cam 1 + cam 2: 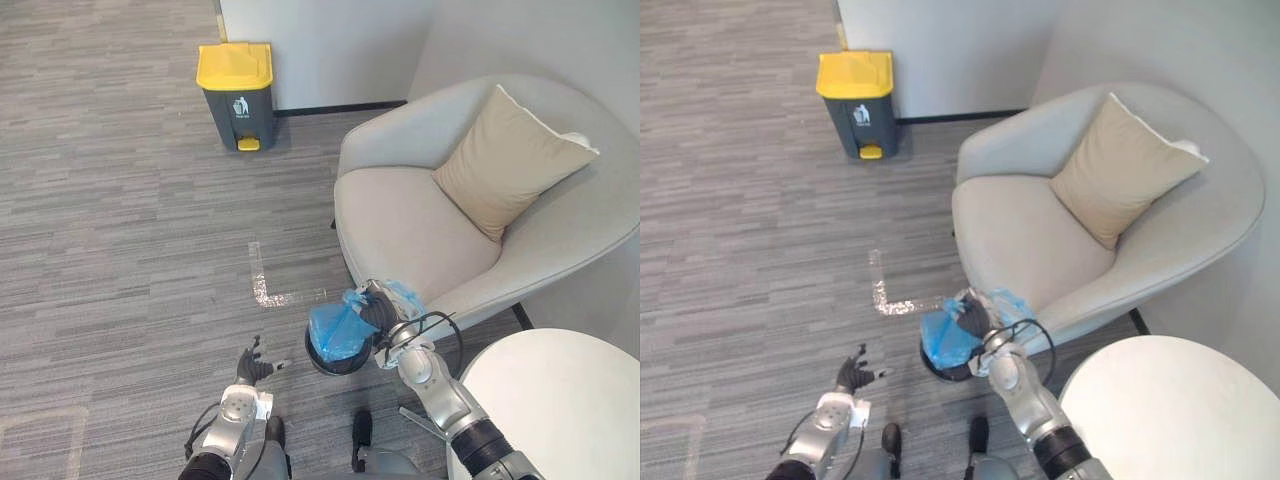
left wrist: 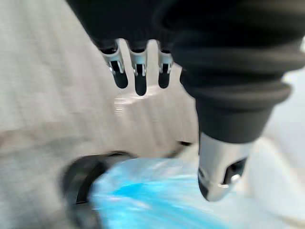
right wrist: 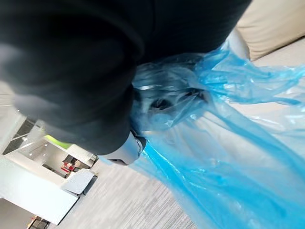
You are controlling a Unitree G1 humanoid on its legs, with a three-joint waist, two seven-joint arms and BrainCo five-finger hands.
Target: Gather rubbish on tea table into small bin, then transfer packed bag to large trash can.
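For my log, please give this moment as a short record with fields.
right hand: grips the blue bag at its top
blue bag: sits in the small bin, beside the armchair
left hand: open, holds nothing, above the floor
large trash can: far across the floor, yellow lid closed

Your two head views look down on the small bin (image 1: 335, 369), a slight sideways step apart, sharing the armchair (image 1: 420, 230) beside it and the large trash can (image 1: 236, 95) far beyond. Your left wrist view looks past the left robot hand (image 2: 139, 71) at the bin, close; the right one sits against the bin's blue bag (image 3: 228, 181).
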